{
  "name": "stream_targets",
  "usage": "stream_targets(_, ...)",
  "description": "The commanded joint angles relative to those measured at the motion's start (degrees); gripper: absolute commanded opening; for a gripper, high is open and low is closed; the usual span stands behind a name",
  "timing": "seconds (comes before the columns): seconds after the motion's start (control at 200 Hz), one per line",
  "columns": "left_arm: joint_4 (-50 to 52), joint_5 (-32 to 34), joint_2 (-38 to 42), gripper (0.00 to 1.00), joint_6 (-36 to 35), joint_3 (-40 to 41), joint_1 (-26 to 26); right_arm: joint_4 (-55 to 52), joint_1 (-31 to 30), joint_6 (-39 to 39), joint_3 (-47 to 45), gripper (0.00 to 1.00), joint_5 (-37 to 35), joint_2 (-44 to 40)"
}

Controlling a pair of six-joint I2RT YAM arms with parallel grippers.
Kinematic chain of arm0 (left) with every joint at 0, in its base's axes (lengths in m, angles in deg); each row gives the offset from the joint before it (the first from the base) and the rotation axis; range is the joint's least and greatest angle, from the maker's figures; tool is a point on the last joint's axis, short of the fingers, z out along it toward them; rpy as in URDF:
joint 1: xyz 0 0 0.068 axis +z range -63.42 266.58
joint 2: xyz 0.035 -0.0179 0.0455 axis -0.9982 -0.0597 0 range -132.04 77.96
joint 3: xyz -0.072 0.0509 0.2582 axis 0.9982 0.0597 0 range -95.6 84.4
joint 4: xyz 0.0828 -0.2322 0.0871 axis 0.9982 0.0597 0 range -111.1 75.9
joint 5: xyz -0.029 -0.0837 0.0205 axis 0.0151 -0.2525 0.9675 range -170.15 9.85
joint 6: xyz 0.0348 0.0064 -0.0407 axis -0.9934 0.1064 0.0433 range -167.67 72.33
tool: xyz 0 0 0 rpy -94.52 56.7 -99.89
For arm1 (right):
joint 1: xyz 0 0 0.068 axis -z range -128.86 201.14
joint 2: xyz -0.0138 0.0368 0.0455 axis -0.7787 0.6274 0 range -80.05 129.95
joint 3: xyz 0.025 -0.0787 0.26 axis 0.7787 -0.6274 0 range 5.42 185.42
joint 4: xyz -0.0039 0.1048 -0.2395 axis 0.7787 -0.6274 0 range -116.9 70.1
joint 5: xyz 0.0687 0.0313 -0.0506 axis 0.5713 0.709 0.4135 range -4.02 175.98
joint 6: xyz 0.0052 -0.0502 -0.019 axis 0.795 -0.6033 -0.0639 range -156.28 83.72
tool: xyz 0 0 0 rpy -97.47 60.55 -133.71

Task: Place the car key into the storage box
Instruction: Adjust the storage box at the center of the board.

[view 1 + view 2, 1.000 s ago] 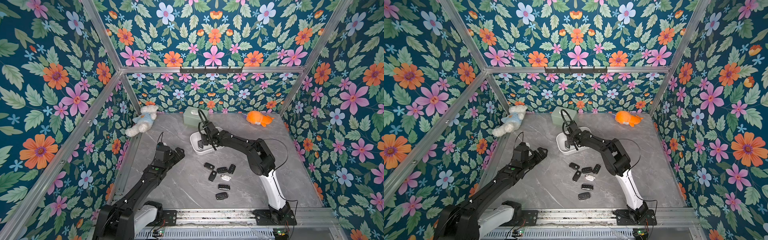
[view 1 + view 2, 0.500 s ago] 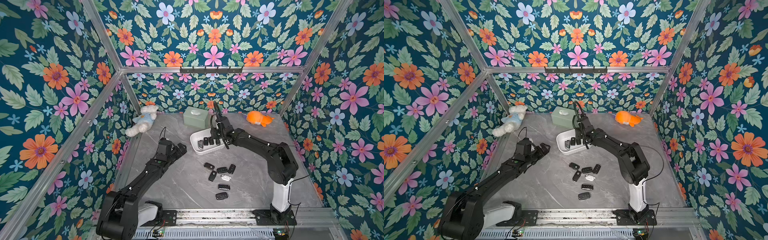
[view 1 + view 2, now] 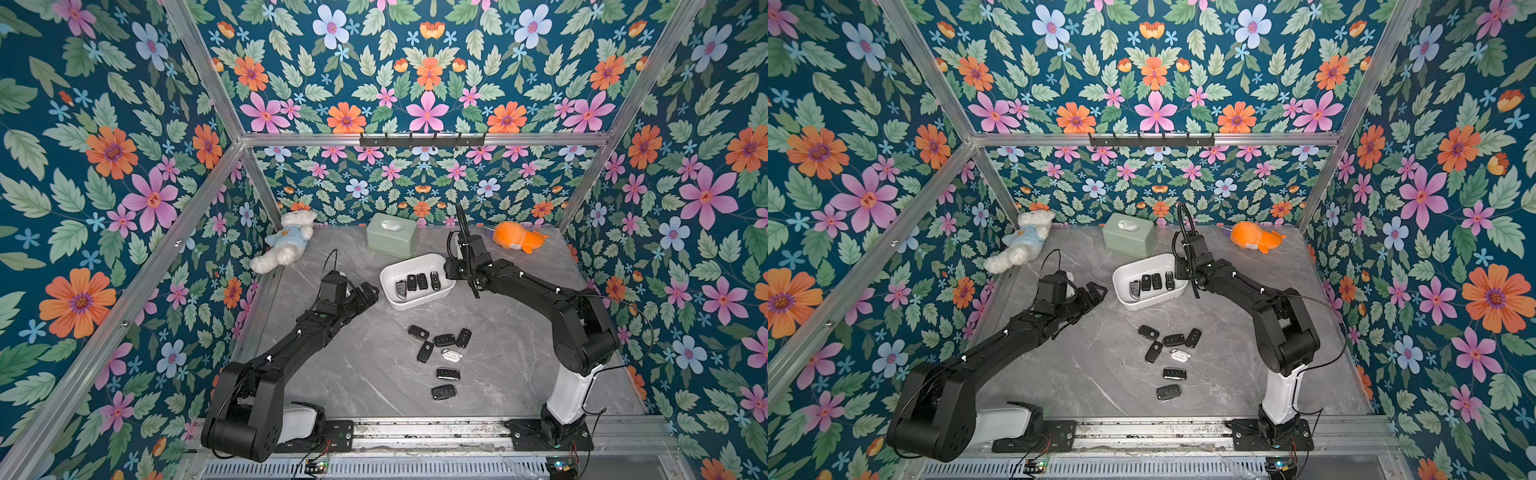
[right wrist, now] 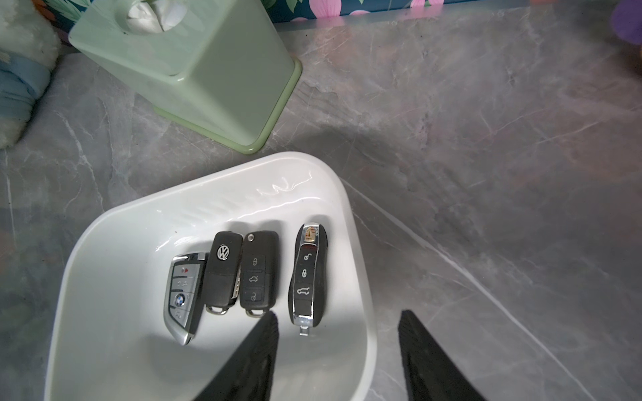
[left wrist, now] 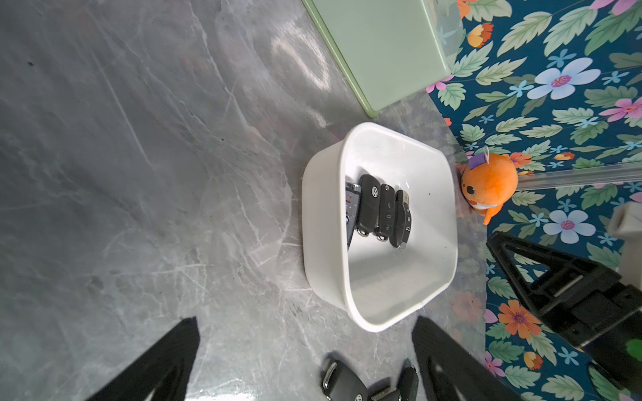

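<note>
top views, storage box (image 3: 415, 302): mid-table, just in front of the green tissue box (image 3: 392, 239), open side up so an arm can drop things in from above.
top views, car keys in the box (image 3: 417, 282): four, lying flat side by side in a row on the box floor.
top views, loose keys (image 3: 440, 343): seven on the marble nearer the robot, well apart from the box (one's pale, the rest black). I'd call the job partway done.
top views, right gripper (image 3: 452, 272): hangs over one end of the box. Its fingertips are tucked under the wrist and cable here, so I can't read the spread from up top.
top views, left gripper (image 3: 368, 293): low, near the box's other end, fingers spread with nothing in them.
left wrist, left gripper (image 5: 305, 326): fingers wide apart and empty, pointed at the box. My guess is it's parked clear of the other arm.
left wrist, hidden: the box's near wall cuts off the end key and the frame edge clips the loose keys. The black bracket by the orange plush (image 5: 490, 184) is probably the other arm, not sure which part.
right wrist, right gripper: fingers spread and empty, one over the box floor, one outside the wall. The chrome-edged key (image 4: 307, 277) lies just past the gap, not touching.
right wrist, hidden: the box's near end runs off frame, the teddy (image 4: 21, 69) is a sliver, and the loose keys aren't visible.
</note>
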Motion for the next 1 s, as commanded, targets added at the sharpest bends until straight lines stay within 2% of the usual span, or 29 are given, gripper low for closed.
stream_targets(0.0, -0.28, -0.86, -0.17, 0.99, -1.12, -0.70, 0.03, -0.31, 0.40, -1.70, 1.25, 0.57, 0.99, 1.59)
stream_targets(0.6, 2.74, -0.07, 2.12, 0.99, -2.30, -0.76, 0.03, -4.69, 1.22, -3.77, 10.62, 0.43, -2.00, 11.07)
stream_targets(0.86, 2.92, 0.25, 2.14, 0.99, -2.55, -1.09, 0.04, -5.02, 1.31, -3.71, 11.24, 0.27, -1.36, 12.02)
stream_targets(0.995, 2.83, 0.11, 1.96, 0.99, -2.54, -1.15, 0.06, -5.02, 1.27, -3.23, 10.81, 0.23, -0.87, 11.79)
